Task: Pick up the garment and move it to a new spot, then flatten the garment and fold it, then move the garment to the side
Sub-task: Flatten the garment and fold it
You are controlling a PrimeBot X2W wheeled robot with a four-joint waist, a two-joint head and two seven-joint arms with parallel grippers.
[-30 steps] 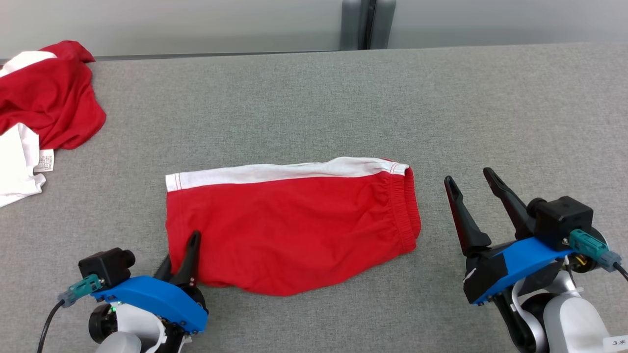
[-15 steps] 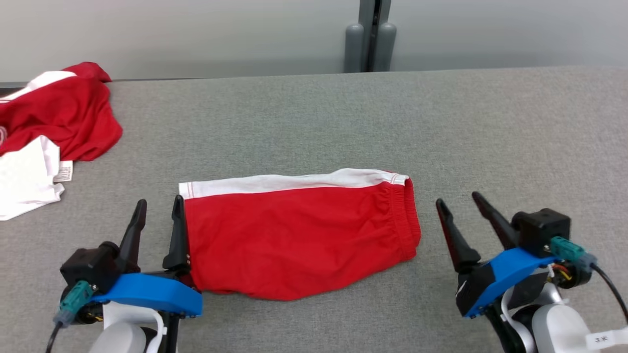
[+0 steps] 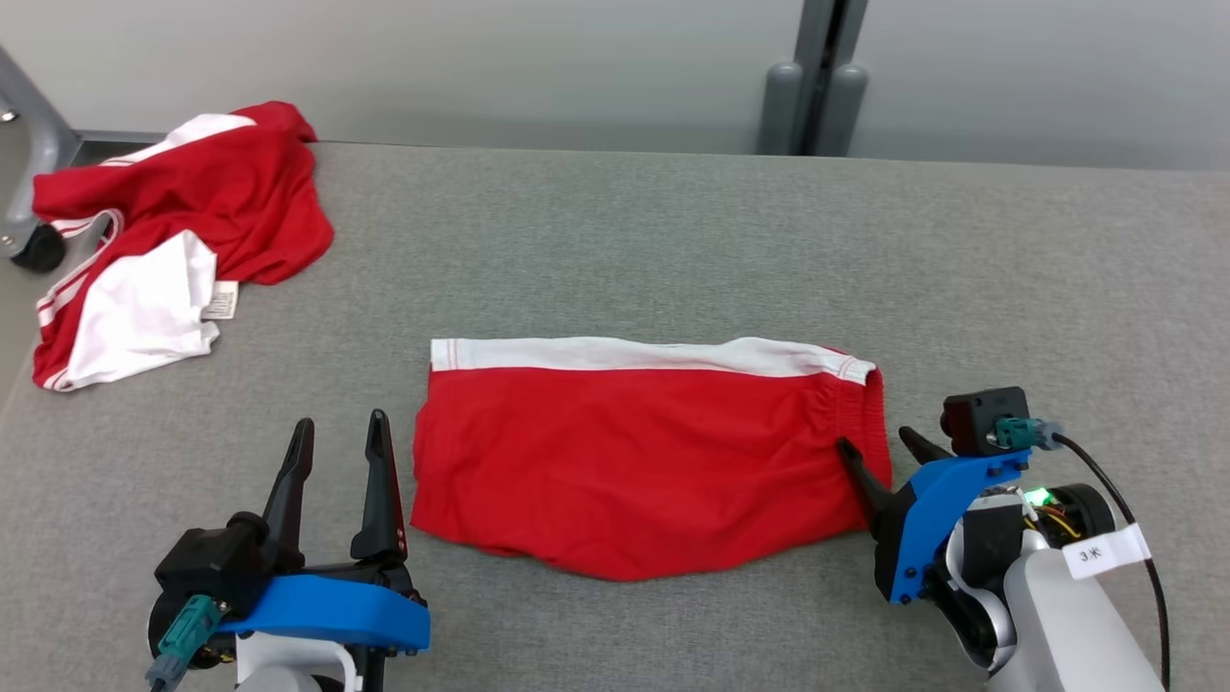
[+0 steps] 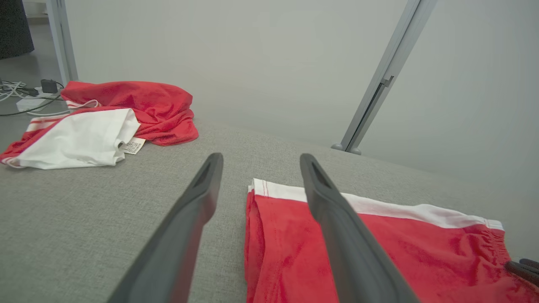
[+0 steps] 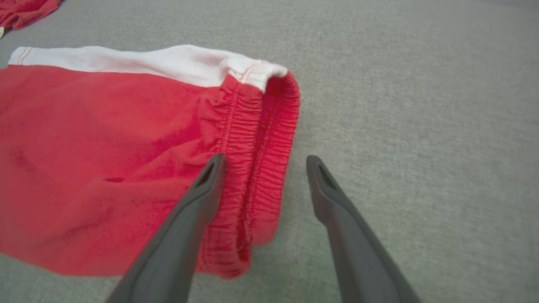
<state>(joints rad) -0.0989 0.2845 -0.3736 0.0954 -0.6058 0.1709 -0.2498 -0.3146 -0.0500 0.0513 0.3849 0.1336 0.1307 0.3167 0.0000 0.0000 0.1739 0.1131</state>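
While the red garment (image 3: pixel 634 452) lies flat on the table (image 3: pixel 615 250), the left end effector (image 3: pixel 339 420) stands open and empty beside it; the right end effector (image 3: pixel 876 440), also open and empty, spans its waistband (image 5: pixel 257 139).

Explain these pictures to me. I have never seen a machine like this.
This is a wheeled robot with two arms, each ending in a two-fingered hand. One picture looks down from its head. The other two look along each hand's fingers from wrist cameras. On the grey cloth-covered table lie folded red shorts with a white stripe and, at far left, a crumpled red and white garment. The left hand stands open beside the shorts' hem end. The right hand is open at the elastic waistband, one finger above it, the other above bare table. Neither hand holds anything.
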